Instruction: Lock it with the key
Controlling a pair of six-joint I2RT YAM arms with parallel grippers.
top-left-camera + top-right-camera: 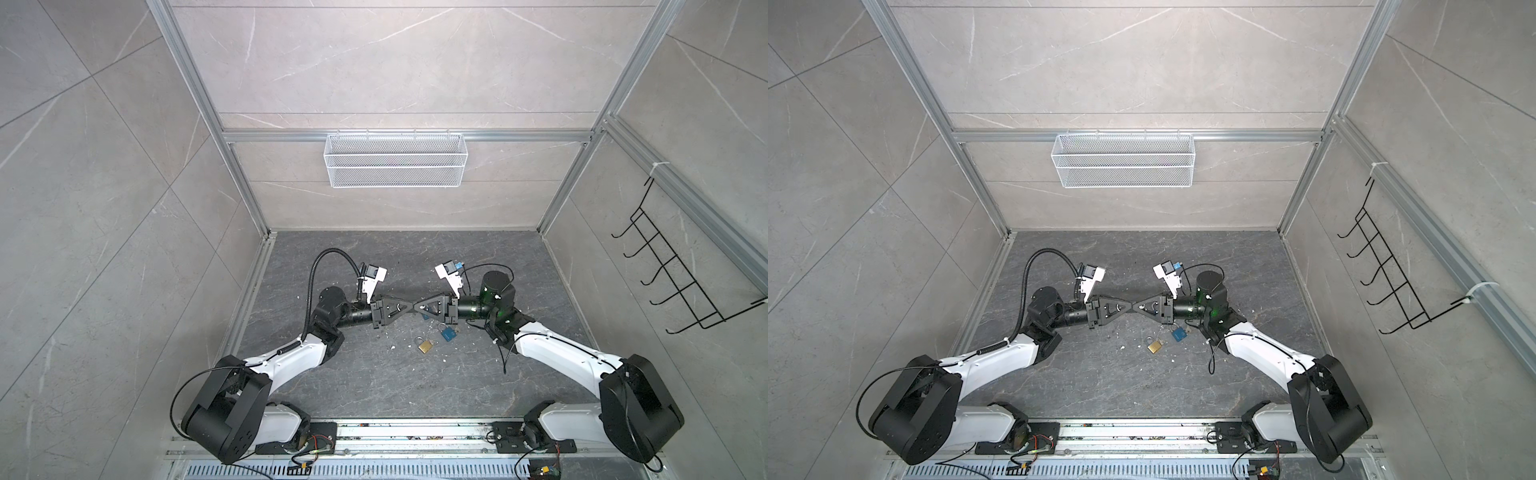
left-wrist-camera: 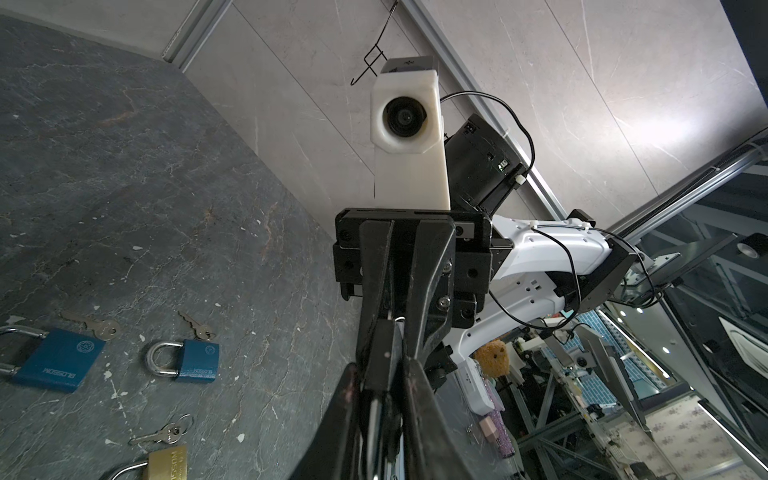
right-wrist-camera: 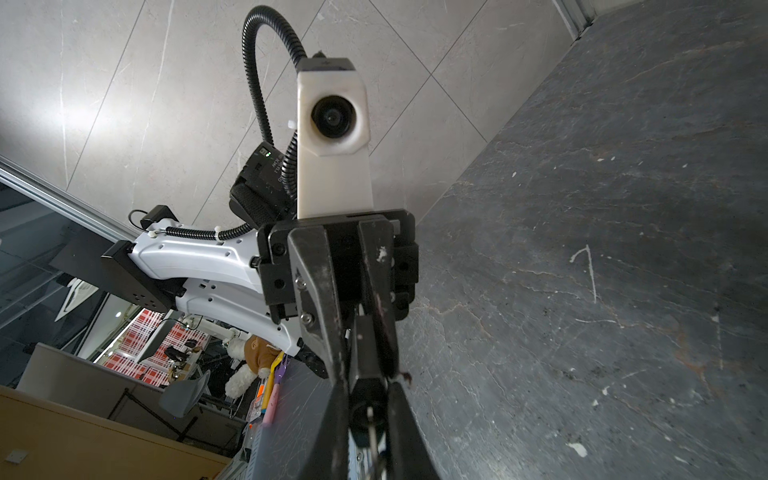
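Note:
Both grippers meet tip to tip above the middle of the dark table, the left gripper (image 1: 407,308) (image 1: 1128,307) facing the right gripper (image 1: 417,308) (image 1: 1137,307). In the right wrist view my right gripper (image 3: 370,384) is shut on a small black padlock (image 3: 368,390). A silver key (image 3: 374,436) sticks out of its keyhole between the fingers, apparently untouched by them. In the left wrist view my left gripper (image 2: 384,368) is shut on a silver strip (image 2: 374,415) that looks like the shackle. The black padlock body (image 2: 383,353) sits just past the tips.
On the table below the grippers lie two blue padlocks (image 2: 62,365) (image 2: 195,360), a brass padlock (image 2: 166,461) (image 1: 424,346) and three loose keys (image 2: 95,328). A white mesh basket (image 1: 395,160) hangs on the back wall. A black hook rack (image 1: 681,274) hangs on the right wall.

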